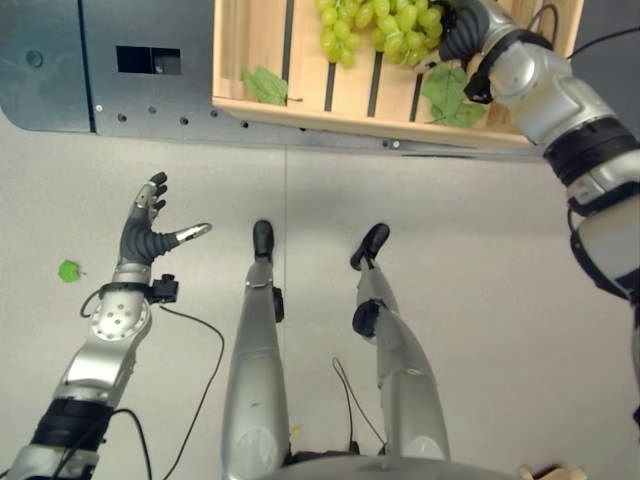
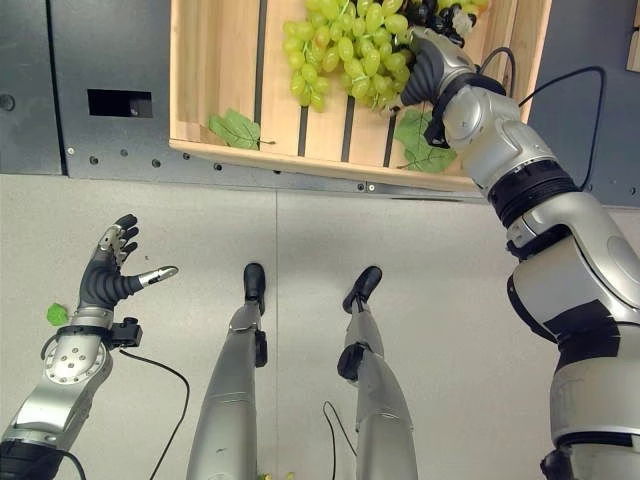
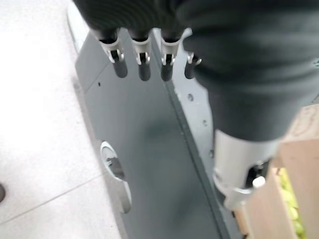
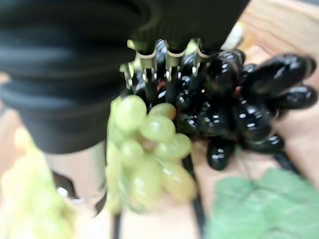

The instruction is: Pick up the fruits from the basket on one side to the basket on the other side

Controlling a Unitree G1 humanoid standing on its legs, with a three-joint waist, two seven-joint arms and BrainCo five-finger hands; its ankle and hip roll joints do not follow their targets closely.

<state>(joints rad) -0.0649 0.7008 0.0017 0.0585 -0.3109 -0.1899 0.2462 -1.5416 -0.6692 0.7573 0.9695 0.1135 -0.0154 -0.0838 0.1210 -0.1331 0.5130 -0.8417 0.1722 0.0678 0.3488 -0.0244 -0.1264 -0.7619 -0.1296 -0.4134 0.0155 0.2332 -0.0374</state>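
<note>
**Right robot hand in crate, on grapes**

Eye views: right robot hand [image 2: 432,62] reaches into the wooden crate [image 1: 262,55], arm stretched forward; green grapes [image 2: 345,45] lie slantwise, tapering toward the crate's near-left. Left robot hand [image 1: 148,232] hovers over the floor, fingers spread apart.

Right wrist view: fingers buried among black grapes [image 4: 249,104]; grip cannot be told.

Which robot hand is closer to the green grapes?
The right hand. It is in the wooden crate, right against the green grapes and the black grapes. The left hand hangs open over the floor, well away from the crate.
</note>
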